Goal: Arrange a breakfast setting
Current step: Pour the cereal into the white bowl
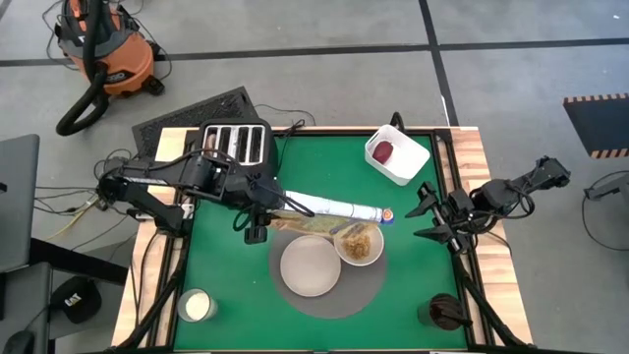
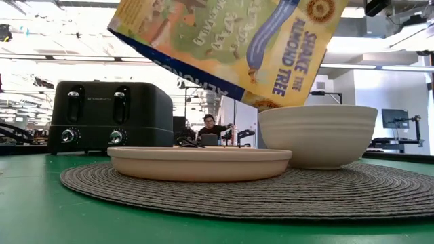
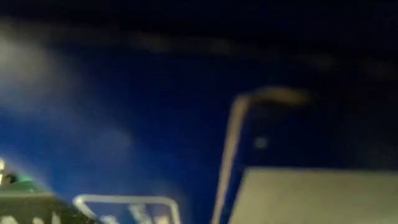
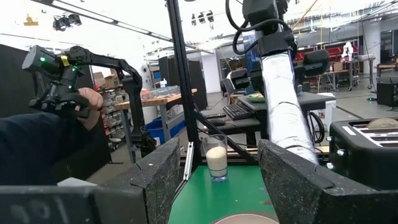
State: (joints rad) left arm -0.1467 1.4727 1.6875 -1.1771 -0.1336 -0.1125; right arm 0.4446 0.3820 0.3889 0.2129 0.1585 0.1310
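A cereal box [image 1: 334,207] hangs tilted, its lower end over a white bowl [image 1: 359,244] that holds brown cereal. It also shows in the low view [image 2: 230,47], above the bowl [image 2: 316,135]. My left gripper [image 1: 260,209] is shut on the box. A pale plate [image 1: 311,265] lies beside the bowl on a round grey placemat [image 1: 329,300]. A dark-red fruit [image 1: 382,150] lies in a white square container. My right gripper [image 1: 432,221] [image 4: 214,186] is open and empty at the table's right edge. No spoon shows. My left gripper holds the cereal box by its raised end [image 1: 282,204], the one away from the bowl; the gripper itself hides how the fingers lie. The box is lifted clear of the table and slants down toward the bowl, its lower end [image 2: 271,102] just above the rim.
A black four-slot toaster [image 1: 236,143] stands at the far left. A glass of milk [image 1: 197,305] stands near left, a dark cup [image 1: 444,313] near right. A person's hand and sleeve [image 4: 87,102] show beyond the table.
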